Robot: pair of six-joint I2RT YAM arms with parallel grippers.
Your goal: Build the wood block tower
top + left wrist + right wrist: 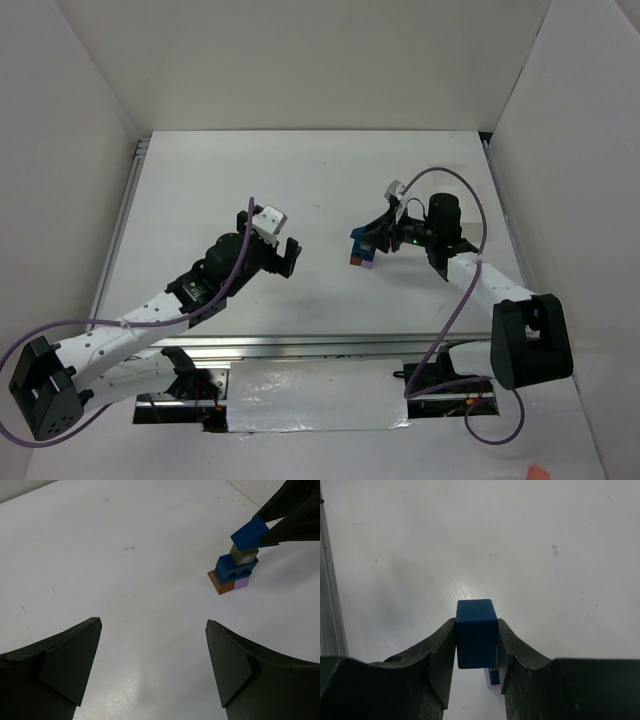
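Toward four o'clock from the middle of the matte white table (300, 180) stood the small painted wood block tower (361, 258). At its base a flat brown-orange block (219, 582) and a lavender block (242, 583) lay side by side. A dark blue arched block (235, 567) with two notches lay across them, and on top sat an olive-grey cube (242, 555) bearing a pale mark, perhaps an 8, too small to read surely. The right gripper (476, 632) clamped a smooth, triangular blue wooden block (476, 615) just over that cube; whether they touched could not be told. The left gripper (154, 625), at nine o'clock of the tower and well apart, had its dark fingers spread wide.
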